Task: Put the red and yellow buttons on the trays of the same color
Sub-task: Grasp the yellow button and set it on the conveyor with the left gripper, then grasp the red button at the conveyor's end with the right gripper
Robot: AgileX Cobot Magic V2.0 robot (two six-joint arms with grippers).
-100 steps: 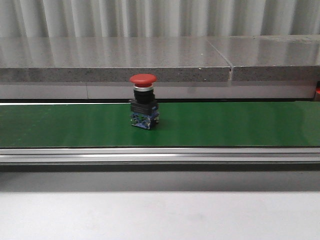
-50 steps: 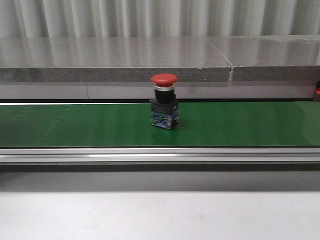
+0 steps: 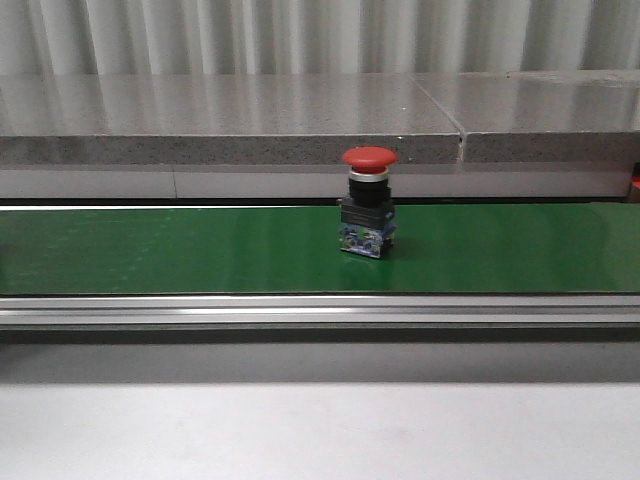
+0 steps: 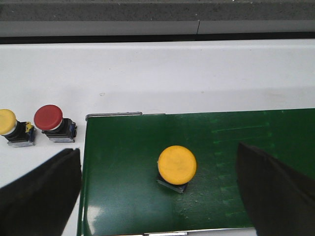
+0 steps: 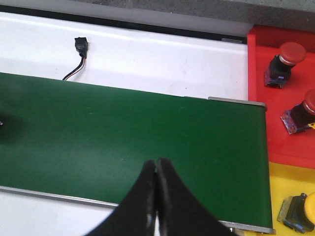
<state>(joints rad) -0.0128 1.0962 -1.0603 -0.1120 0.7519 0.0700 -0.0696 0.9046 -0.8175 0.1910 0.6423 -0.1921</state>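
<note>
A red button [image 3: 368,205] stands upright on the green belt [image 3: 150,250] in the front view, with no gripper near it. In the left wrist view a yellow button [image 4: 176,165] sits on the belt [image 4: 123,162], between and below the wide-apart fingers of my open left gripper [image 4: 157,150]; nothing touches it. My right gripper [image 5: 157,164] hangs shut and empty over the belt [image 5: 98,128]. Past the belt's end lie the red tray [image 5: 258,98], holding two red buttons [image 5: 284,61] [image 5: 305,112], and the yellow tray [image 5: 290,182], holding a yellow button [image 5: 301,212].
One yellow button [image 4: 10,125] and one red button [image 4: 50,120] stand on the white table [image 4: 157,73] beside the belt's start. A small black plug on a wire [image 5: 80,46] lies on the white surface behind the belt. A grey stone ledge [image 3: 230,120] runs along the back.
The red button has travelled to the right along the belt in the front view, still upright.
</note>
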